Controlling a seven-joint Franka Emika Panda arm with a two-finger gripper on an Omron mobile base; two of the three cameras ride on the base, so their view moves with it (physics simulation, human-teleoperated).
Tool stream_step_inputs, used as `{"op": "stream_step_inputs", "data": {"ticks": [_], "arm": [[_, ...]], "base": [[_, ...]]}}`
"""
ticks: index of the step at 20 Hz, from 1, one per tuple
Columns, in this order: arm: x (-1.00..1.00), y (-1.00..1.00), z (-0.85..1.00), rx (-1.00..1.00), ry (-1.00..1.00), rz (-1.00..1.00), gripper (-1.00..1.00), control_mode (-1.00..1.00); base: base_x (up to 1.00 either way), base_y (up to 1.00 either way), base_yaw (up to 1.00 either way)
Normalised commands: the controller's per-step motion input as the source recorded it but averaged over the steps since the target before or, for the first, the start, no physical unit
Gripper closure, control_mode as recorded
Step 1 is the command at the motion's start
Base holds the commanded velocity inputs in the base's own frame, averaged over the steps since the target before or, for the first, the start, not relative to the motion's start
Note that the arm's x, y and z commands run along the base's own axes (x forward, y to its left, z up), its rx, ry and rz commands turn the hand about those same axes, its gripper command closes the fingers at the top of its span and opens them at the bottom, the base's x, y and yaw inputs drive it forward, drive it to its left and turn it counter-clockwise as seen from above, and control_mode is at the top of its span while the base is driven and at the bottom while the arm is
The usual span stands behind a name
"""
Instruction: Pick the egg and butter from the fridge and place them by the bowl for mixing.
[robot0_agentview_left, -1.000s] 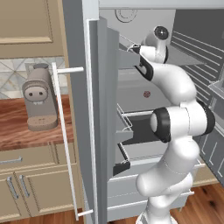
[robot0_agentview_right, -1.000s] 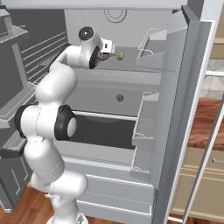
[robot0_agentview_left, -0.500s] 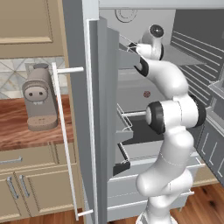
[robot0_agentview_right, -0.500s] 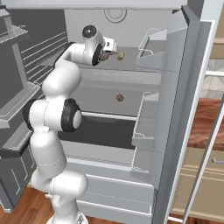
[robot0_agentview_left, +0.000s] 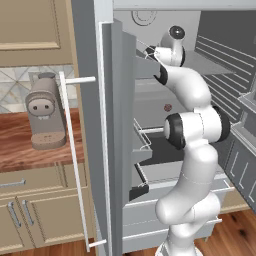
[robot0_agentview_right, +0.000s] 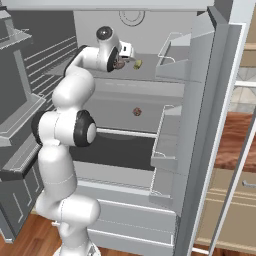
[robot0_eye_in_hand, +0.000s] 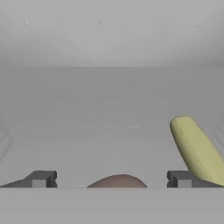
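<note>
We see the fridge (robot0_agentview_left: 107, 125) standing open, its door swung wide, and our arm reaching up onto an upper shelf (robot0_agentview_right: 150, 75) inside. The gripper (robot0_eye_in_hand: 111, 179) is wide open and holds nothing; between its two fingertips (robot0_eye_in_hand: 41, 178) sits a brown egg (robot0_eye_in_hand: 117, 181), right at the lower edge of the hand view. The butter (robot0_eye_in_hand: 196, 148), a pale yellow oblong, lies on the same shelf just beside the right fingertip. In the right base view another small brown ball (robot0_agentview_right: 136, 111) rests on the shelf below. A coffee machine (robot0_agentview_left: 44, 117) stands on the wooden worktop (robot0_agentview_left: 20, 150) left of the fridge.
</note>
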Motion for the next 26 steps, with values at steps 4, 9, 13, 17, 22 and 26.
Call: {"op": "stream_step_inputs", "data": {"ticks": [4, 9, 13, 17, 22, 26], "arm": [[0.00, 0.00, -0.34, 0.01, 0.00, 0.00, -1.00, -1.00], [0.00, 0.00, -0.55, 0.02, 0.00, 0.00, -1.00, -1.00], [0.00, 0.04, -0.54, 0.01, 0.00, 0.00, 1.00, -1.00], [0.14, 0.02, -0.21, 0.00, 0.00, 0.00, 1.00, -1.00], [-0.01, 0.00, 0.00, 0.00, 0.00, 0.00, 1.00, -1.00], [-0.48, 0.00, 0.46, -0.01, -0.42, 0.00, 1.00, -1.00]], "base": [[0.00, 0.00, 0.00], [0.00, 0.00, 0.00], [0.00, 0.00, 0.00], [0.00, 0.00, 0.00], [0.00, 0.00, 0.00], [0.00, 0.00, 0.00]]}}
